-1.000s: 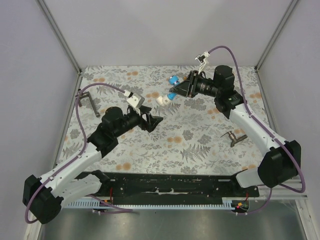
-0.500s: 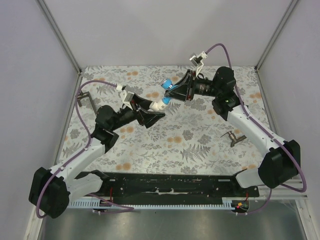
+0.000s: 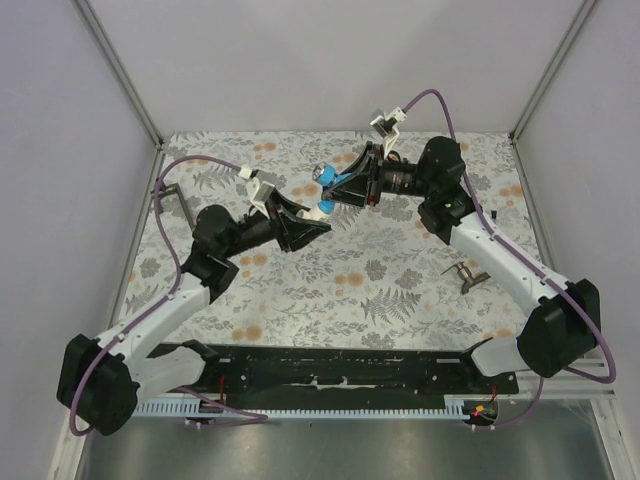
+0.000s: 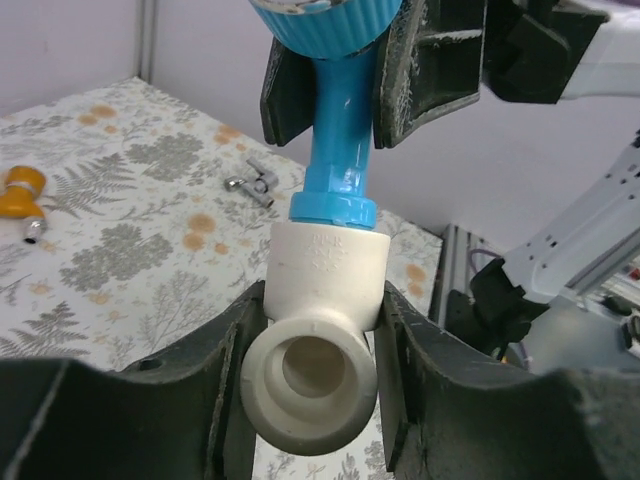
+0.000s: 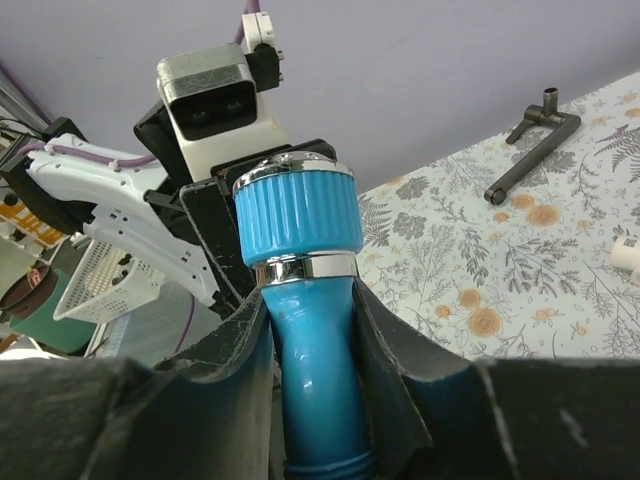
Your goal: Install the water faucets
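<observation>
Blue faucet (image 5: pixel 298 225), pinched by the right end effector (image 5: pixel 310 330), meets the white fitting (image 4: pixel 325 300) clamped in the left end effector (image 4: pixel 322 345), mid-air and seemingly being joined. The orange faucet (image 4: pixel 20 190) lies on the surface (image 4: pixel 130 250), not yet installed.

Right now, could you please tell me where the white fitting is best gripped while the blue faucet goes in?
Grip the white fitting across its two rounded flanks, coming from the side with the open port. That keeps the socket holding the faucet and the open side port clear. The left claw sits that way, while the right claw pinches the faucet's stem.
</observation>
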### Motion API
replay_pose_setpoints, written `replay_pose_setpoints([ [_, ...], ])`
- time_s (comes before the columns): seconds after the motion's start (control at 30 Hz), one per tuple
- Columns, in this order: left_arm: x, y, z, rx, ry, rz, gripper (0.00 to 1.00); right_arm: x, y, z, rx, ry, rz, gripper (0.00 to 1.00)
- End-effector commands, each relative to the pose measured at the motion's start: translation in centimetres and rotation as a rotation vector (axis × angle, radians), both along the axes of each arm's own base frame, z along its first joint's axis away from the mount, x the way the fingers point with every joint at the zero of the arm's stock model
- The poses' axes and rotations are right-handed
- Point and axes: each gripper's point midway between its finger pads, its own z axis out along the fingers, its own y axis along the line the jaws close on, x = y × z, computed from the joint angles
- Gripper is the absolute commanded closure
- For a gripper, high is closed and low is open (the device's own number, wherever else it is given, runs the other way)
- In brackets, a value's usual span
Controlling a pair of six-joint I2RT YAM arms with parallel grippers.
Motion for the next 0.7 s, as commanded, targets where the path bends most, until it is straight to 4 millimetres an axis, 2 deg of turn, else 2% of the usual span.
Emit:
replay_pose_setpoints([
  [0.0, 3.2, 2.3, 1.1, 0.167, -0.170, 0.304, 0.98, 0.9, 0.3, -0.1, -0.014, 0.060, -0.104, 1.00],
  [0.17, 5.1, 4.6, -0.5, 0.374, -0.227, 0.593, 0.98, 2.3, 0.5, -2.5, -0.056, 0.140, -0.196, 1.00],
  [0.37, 5.8, 5.3, -1.4, 0.437, -0.231, 0.705, 0.98, 3.4, 0.7, -4.0, -0.076, 0.190, -0.232, 1.00],
  [0.4, 5.8, 5.4, -1.3, 0.423, -0.216, 0.712, 0.90, 3.7, 0.7, -4.2, -0.081, 0.196, -0.241, 1.00],
  [0.43, 5.8, 5.6, -1.1, 0.405, -0.197, 0.723, 0.78, 4.2, 0.4, -4.7, -0.091, 0.209, -0.260, 1.00],
  [0.47, 5.8, 5.8, -1.1, 0.389, -0.175, 0.733, 0.59, 4.8, 0.1, -5.2, -0.099, 0.228, -0.280, 1.00],
  [0.5, 5.8, 5.8, -1.2, 0.382, -0.156, 0.734, 0.45, 5.5, -0.5, -5.6, -0.105, 0.247, -0.303, 1.00],
  [0.53, 5.8, 6.0, -1.5, 0.370, -0.117, 0.740, 0.36, 6.4, -1.1, -6.4, -0.122, 0.274, -0.335, 1.00],
  [0.57, 5.9, 6.2, -1.6, 0.360, -0.087, 0.743, 0.29, 7.2, -1.8, -7.4, -0.143, 0.303, -0.370, 1.00],
  [0.67, 6.4, 7.5, -3.5, 0.355, 0.030, 0.746, 0.21, 10.0, -4.5, -10.2, -0.179, 0.401, -0.465, 1.00],
])
